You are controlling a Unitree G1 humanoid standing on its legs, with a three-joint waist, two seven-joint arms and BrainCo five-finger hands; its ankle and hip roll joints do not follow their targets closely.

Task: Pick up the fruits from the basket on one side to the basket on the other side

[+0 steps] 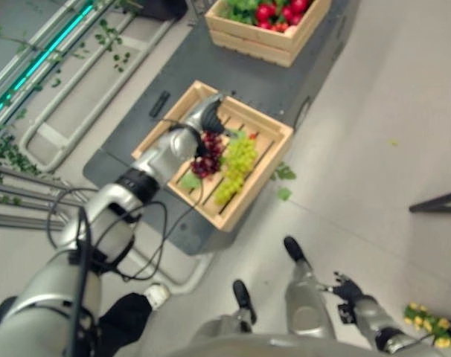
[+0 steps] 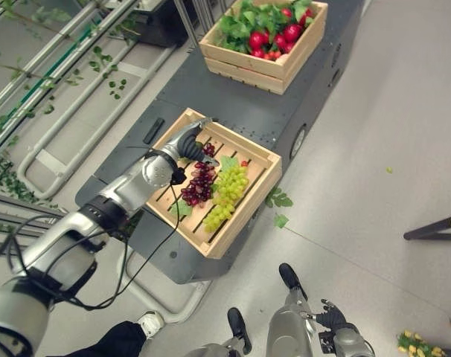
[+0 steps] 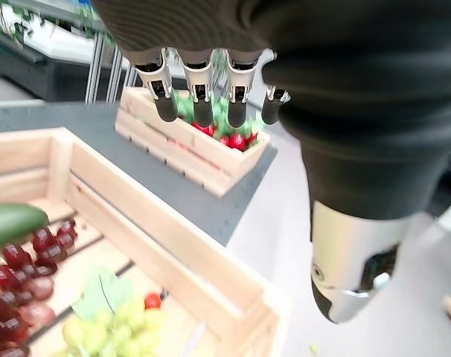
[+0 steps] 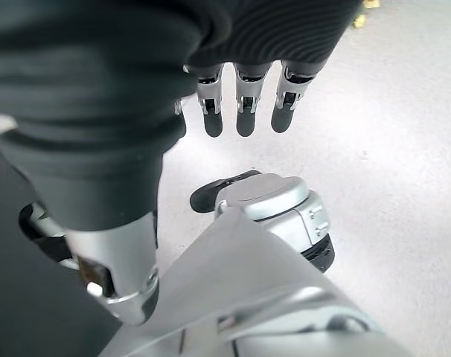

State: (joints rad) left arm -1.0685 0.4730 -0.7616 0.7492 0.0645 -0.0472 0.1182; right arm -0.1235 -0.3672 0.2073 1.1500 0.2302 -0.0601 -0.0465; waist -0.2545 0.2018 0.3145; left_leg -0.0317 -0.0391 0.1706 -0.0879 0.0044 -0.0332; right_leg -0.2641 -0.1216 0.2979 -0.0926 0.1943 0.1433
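**Two grape bunches just under the left hand**

Best lowered straight onto the dark red grapes (image 2: 199,184), stem end first, closing gently so nothing bruises or tears loose. Worth keeping clear of the green grapes (image 2: 227,195) touching them on the right side, and of the wooden crate (image 2: 249,210) wall.

Left hand (image 2: 187,141) poised over the near crate, fingers (image 3: 203,104) straight and relaxed, holding nothing. Right hand (image 2: 331,320) hanging low beside the body, fingers loosely extended, empty.
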